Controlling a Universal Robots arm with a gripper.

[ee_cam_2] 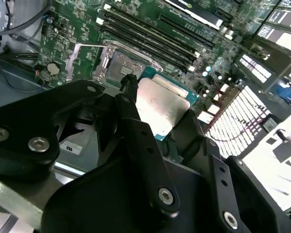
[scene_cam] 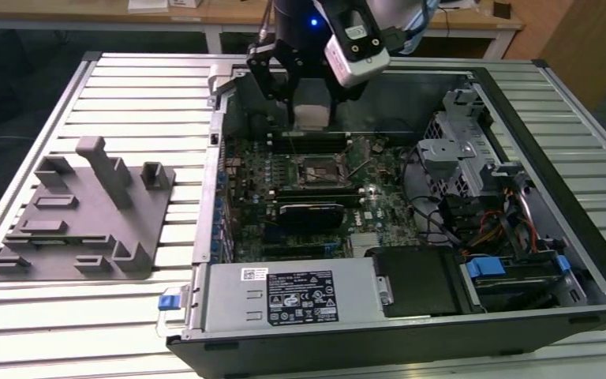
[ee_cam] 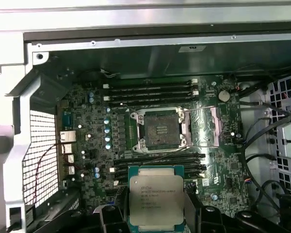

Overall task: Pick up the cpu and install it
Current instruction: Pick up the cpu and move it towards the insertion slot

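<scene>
Exterior view, arm: one arm, and its gripper (scene_cam: 305, 110) hung in the upper middle of the frame, over the far end of the open computer case (scene_cam: 387, 351).
Exterior view, socket: one black socket (scene_cam: 319, 170) sat open on the green motherboard (scene_cam: 387, 213), just below the gripper in the frame and apart from it.
Exterior view, bench: one grey fixture block (scene_cam: 82, 213) lay on the slatted table (scene_cam: 124, 324) at the exterior view's left, well away from the arm.
Second wrist view, jaws: two black fingers (ee_cam_2: 136, 131) were closed in on the one cpu (ee_cam_2: 160, 104), one on each side edge, with its silvery plate facing the camera.
Second wrist view, relation: the open socket lay beyond the chip's far edge, near it but not under it, and the chip hung clear of the board.
First wrist view, cpu: it was gripped flat and face up, with its edges looking square to the socket's edges.
First wrist view, axis: the chip was close to square, so I'd call its long axis slight, and it pointed straight at the socket.
First wrist view, count: one chip, one empty socket, and two banks of memory slots, one on either side of the socket.
</scene>
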